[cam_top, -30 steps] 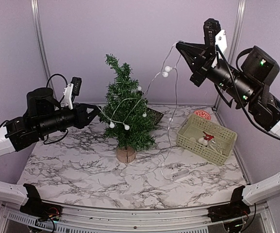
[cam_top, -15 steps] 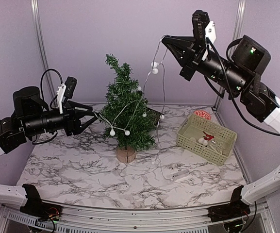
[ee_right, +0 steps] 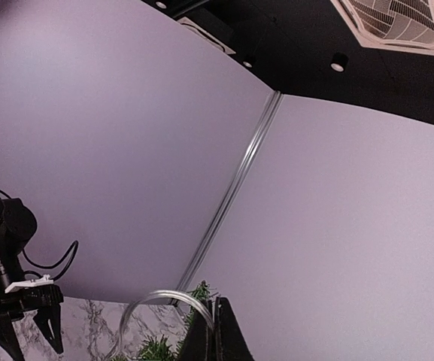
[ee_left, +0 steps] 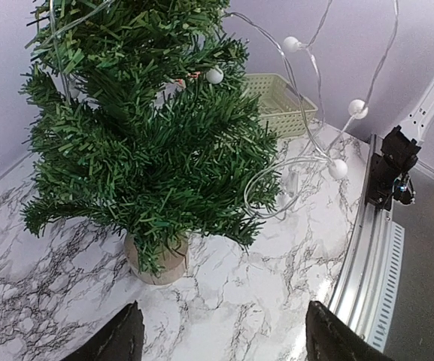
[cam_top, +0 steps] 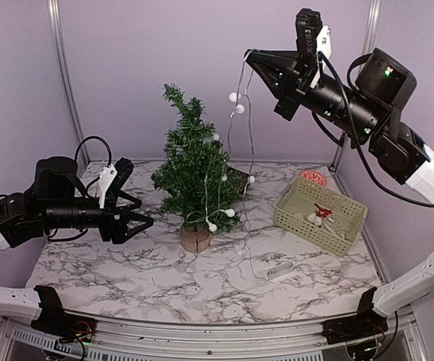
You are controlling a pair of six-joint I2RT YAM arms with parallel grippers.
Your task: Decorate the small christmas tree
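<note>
The small christmas tree stands mid-table on its round wooden base. A clear light string with white balls hangs from my right gripper, which is shut on the wire high up, to the right of the treetop. The string drapes over the tree's right side and trails down to the table. My left gripper is open and holds nothing, low to the left of the base. In the left wrist view the tree fills the frame with the string at its right. The right wrist view shows the wire loop leaving shut fingers.
A pale green basket with small ornaments sits at the right, with a red item behind it. The string's small box lies on the marble in front. A dark flat object lies behind the tree. A metal rail edges the table.
My left gripper opened, let go of the light string and drew back down to the left. The string's left end fell onto the tree's lower branches. My right gripper carried its end up and left.
</note>
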